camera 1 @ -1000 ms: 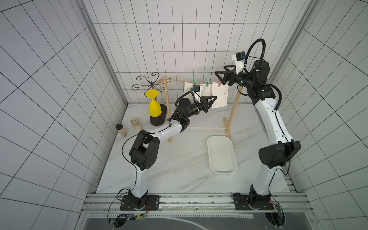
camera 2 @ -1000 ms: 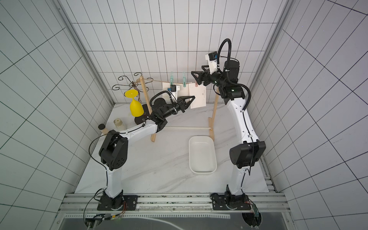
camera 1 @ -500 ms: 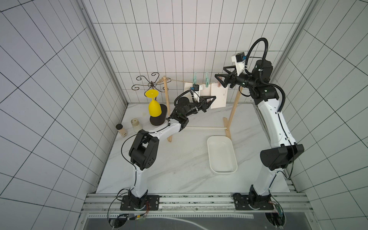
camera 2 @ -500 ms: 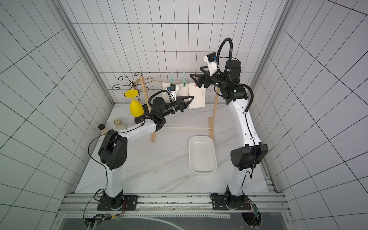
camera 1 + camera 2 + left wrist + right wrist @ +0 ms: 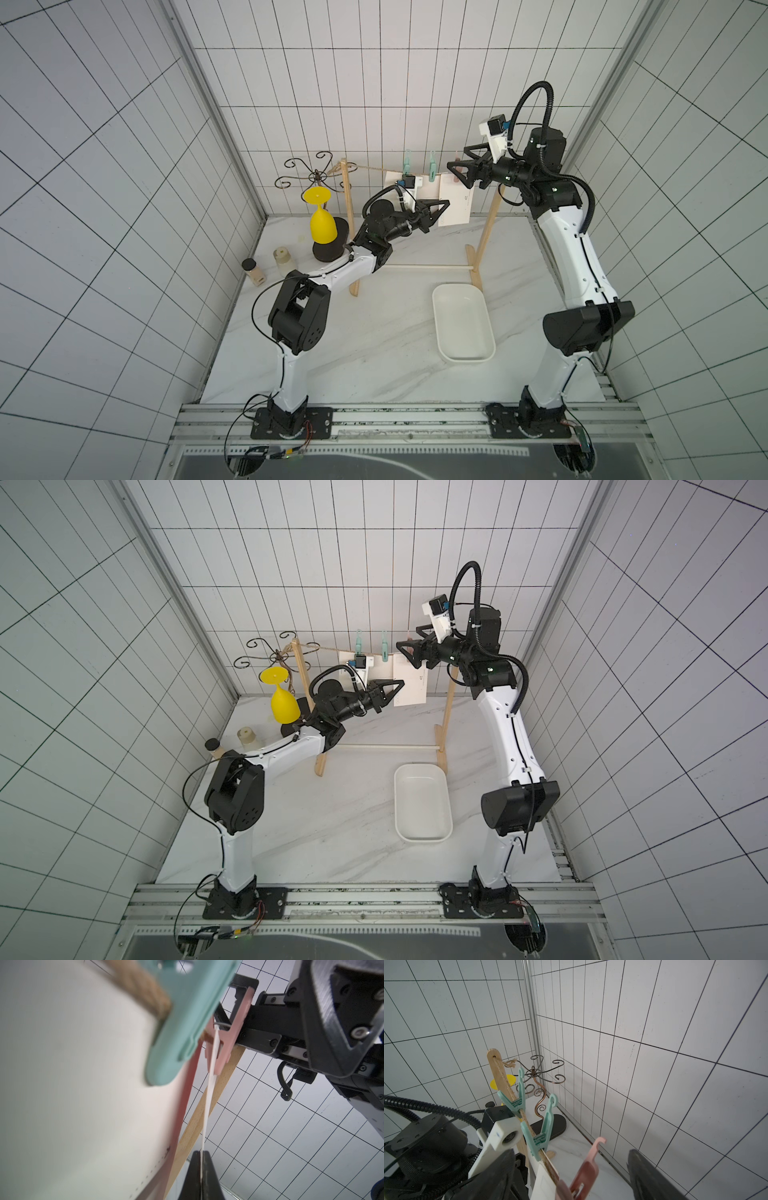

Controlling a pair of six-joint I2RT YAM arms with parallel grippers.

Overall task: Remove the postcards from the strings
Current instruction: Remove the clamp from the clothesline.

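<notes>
- The cards (image 5: pixel 390 179), thin off-white paper rectangles, are hung flat from the twine (image 5: pixel 374 169), a tan twisted cord strung between two pale wooden posts (image 5: pixel 490 224).
- The end card (image 5: pixel 457 201) by the right post is pinched low down by the left gripper (image 5: pixel 201 1155), its black fingers pressed together on the paper edge.
- Two teal plastic pegs (image 5: pixel 538 1136) with hooked tops are clipped on the twine, and a pink peg (image 5: pixel 588 1165) is clipped over the end card.
- The right gripper (image 5: pixel 570 1152) is spread wide, with one matte black finger on either side of the pink peg.
- A glossy white tray (image 5: pixel 465 358) with rounded corners is sat on the marbled table (image 5: pixel 374 353), well apart from the cards.
</notes>
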